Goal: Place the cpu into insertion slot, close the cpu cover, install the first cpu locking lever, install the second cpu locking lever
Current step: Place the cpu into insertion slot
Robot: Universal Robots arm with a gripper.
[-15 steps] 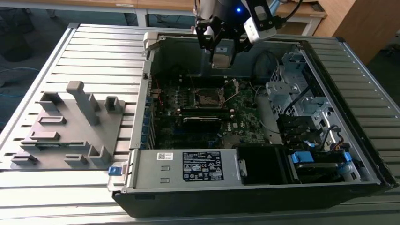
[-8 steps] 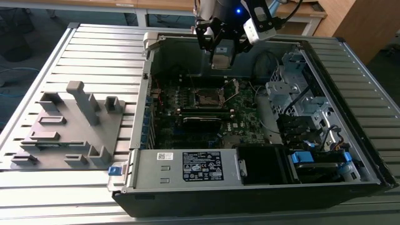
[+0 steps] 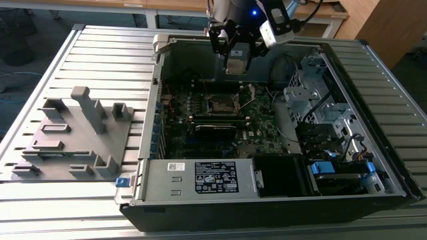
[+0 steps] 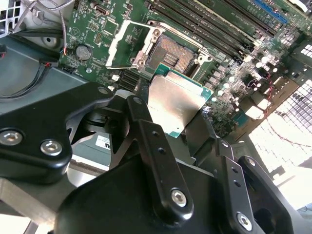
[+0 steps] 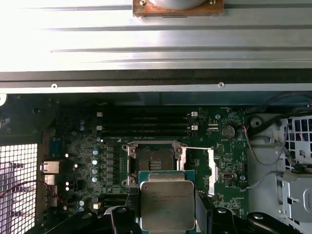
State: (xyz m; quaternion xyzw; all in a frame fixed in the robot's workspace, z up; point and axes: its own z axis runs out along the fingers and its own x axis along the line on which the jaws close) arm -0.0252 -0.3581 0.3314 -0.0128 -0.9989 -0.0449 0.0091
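Observation:
My gripper [image 3: 235, 67] hangs inside the open computer case, above the back of the green board, and is shut on the cpu. The cpu [image 4: 178, 100] is a flat silver-topped square held by its edges between the black fingers [image 4: 142, 117], also seen in the first wrist view [image 5: 167, 204]. It is in the air, short of the insertion slot [image 5: 152, 163], whose dark centre lies bare [image 4: 173, 51] [image 3: 219, 104]. The cpu cover [image 4: 122, 46] stands flipped open beside the slot [image 5: 210, 170]. A thin lever rod [image 5: 195, 148] sticks out along the slot's edge.
Long black memory strips [image 5: 146, 126] lie just beyond the slot. The case wall [image 3: 160, 75] rises on the exterior view's left, and a drive cage with cables [image 3: 313, 100] on its right. A power supply [image 3: 200, 176] closes the front. A grey fixture [image 3: 73, 135] rests on the slatted table.

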